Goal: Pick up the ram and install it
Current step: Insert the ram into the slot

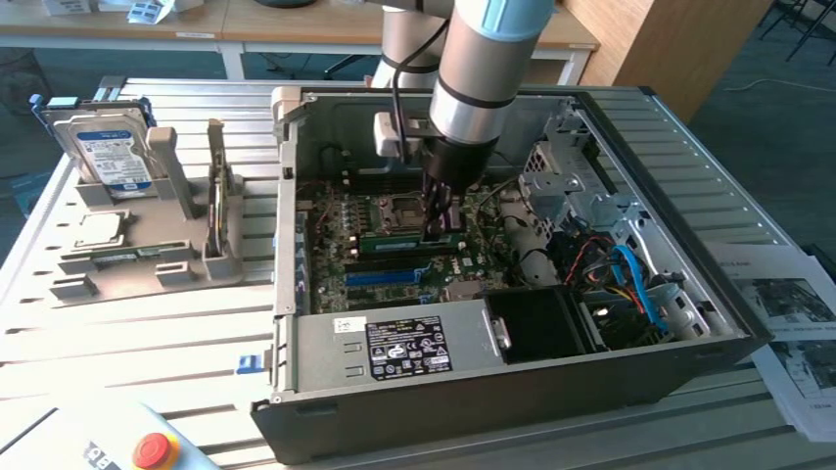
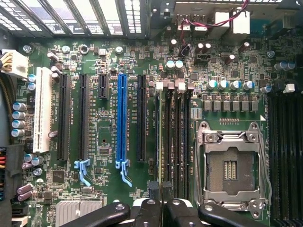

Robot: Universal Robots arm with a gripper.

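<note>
The ram (image 1: 398, 238), a narrow green stick, stands on edge along the memory slots of the motherboard (image 1: 343, 220) inside the open computer case. My gripper (image 1: 441, 227) reaches straight down onto it, its dark fingers closed over the stick's end toward the exterior view's right. In the wrist view the ram (image 2: 157, 137) shows edge-on as a thin line running away from my gripper (image 2: 160, 189). It lies beside the black memory slots (image 2: 175, 137), between them and a black expansion slot. The black fingertips (image 2: 153, 190) are pressed together on it.
The empty processor socket (image 2: 230, 165) lies beside the memory slots, the blue slot (image 2: 122, 123) on the other side. In the case, the power supply (image 1: 405, 348) and cables (image 1: 627, 274) crowd the near side. A grey fixture holds a hard drive (image 1: 112, 157) and a silver chip (image 1: 98, 227).
</note>
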